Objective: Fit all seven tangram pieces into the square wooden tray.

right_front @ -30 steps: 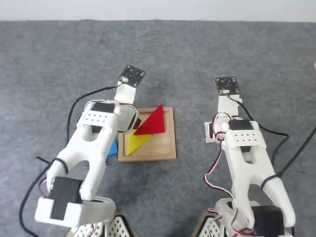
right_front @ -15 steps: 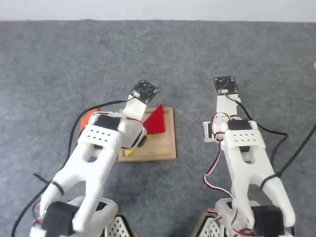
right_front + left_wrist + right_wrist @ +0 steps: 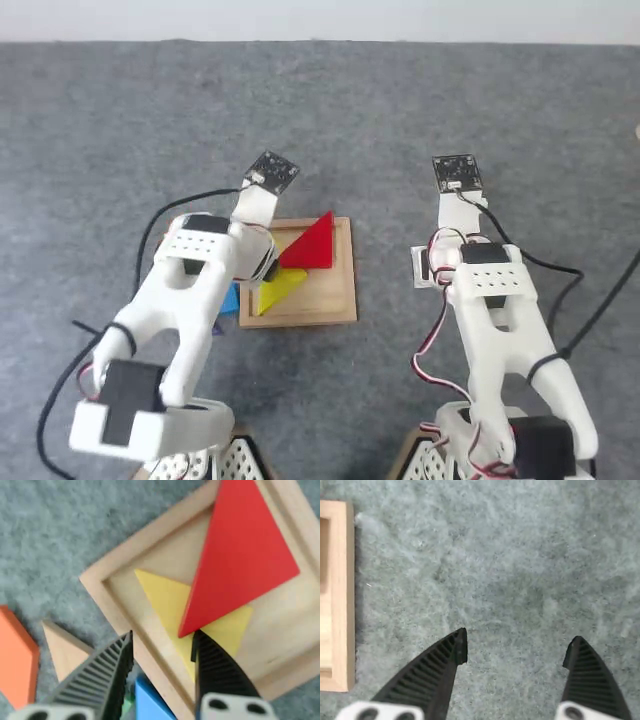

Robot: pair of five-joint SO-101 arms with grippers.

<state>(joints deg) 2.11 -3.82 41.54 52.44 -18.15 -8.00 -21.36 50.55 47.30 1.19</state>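
Holds left pincer [image 3: 162, 637] open astride the rim of the square wooden tray [image 3: 92, 580], lower centre, probably to nudge the red triangular piece [image 3: 240, 555] flat off the yellow triangular piece [image 3: 170, 600] overlapped beneath. Parks right pincer [image 3: 519, 637] open above grey tabletop [image 3: 520, 555], lower frame, clear of the work.

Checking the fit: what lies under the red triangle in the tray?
The yellow triangle lies partly under the red triangle, inside the tray. How far it runs beneath is hidden.

Left arm [image 3: 190, 290] overhangs the tray's [image 3: 349, 270] left edge; red triangle [image 3: 310, 250] overlaps yellow triangle [image 3: 280, 288]. Worktop [image 3: 385, 200] passage lies right of tray.
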